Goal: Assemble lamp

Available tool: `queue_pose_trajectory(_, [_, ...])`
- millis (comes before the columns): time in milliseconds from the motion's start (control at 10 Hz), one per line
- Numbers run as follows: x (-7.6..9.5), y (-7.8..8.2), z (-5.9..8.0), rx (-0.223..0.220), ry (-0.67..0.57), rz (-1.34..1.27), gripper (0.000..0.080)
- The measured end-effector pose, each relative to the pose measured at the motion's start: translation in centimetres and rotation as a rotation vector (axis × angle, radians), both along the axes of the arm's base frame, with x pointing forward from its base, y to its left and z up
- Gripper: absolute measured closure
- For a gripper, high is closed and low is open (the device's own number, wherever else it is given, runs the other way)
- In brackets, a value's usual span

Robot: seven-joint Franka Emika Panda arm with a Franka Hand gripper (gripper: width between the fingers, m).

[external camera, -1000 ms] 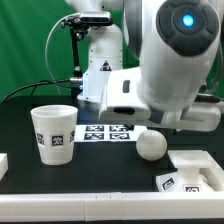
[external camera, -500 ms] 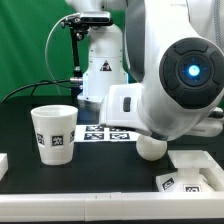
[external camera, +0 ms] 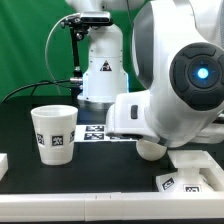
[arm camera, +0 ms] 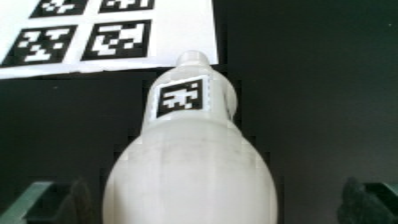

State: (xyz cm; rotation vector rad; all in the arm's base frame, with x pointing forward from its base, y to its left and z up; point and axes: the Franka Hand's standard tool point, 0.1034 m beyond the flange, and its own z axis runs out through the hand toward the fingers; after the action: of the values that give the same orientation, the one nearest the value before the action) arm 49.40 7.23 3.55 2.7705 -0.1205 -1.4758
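The bulb (arm camera: 192, 150) lies on the black table, its tagged narrow stem pointing at the marker board (arm camera: 107, 35). My gripper (arm camera: 210, 205) is open. Its dark fingers (arm camera: 50, 200) stand either side of the bulb's round head, apart from it. In the exterior view my arm hides the gripper and covers the top part of the bulb (external camera: 150, 149). The cup-shaped shade (external camera: 55, 133) stands upright on the exterior view's left. The blocky base (external camera: 195, 172) lies at the front right.
The marker board (external camera: 95, 131) lies mid-table between the shade and the bulb. The white robot pedestal (external camera: 100, 70) stands behind it. A white block (external camera: 3, 163) shows at the exterior view's left edge.
My arm has come down and forward over the bulb, now covering the top part of it in the exterior view. The shade and base have not moved.
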Motion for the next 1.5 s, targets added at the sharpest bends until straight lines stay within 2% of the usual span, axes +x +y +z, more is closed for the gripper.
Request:
queue_pose_trajectory(400, [-0.9, 0.0, -1.2, 0.012, -0.002, 0.008, 0.01])
queue_pose_trajectory(700, [-0.8, -0.3, -1.2, 0.023, -0.003, 0.012, 0.01])
queue_pose_trajectory(800, [-0.8, -0.3, -1.2, 0.024, -0.002, 0.012, 0.0226])
queue_pose_trajectory(1200, [-0.8, -0.3, -1.2, 0.024, -0.002, 0.012, 0.0233])
queue_pose_trajectory(1300, [-0.5, -0.2, -1.0, 0.025, -0.01, 0.013, 0.0233])
queue_pose_trajectory(1500, [0.4, 0.0, 1.5, 0.03, -0.033, 0.015, 0.0232])
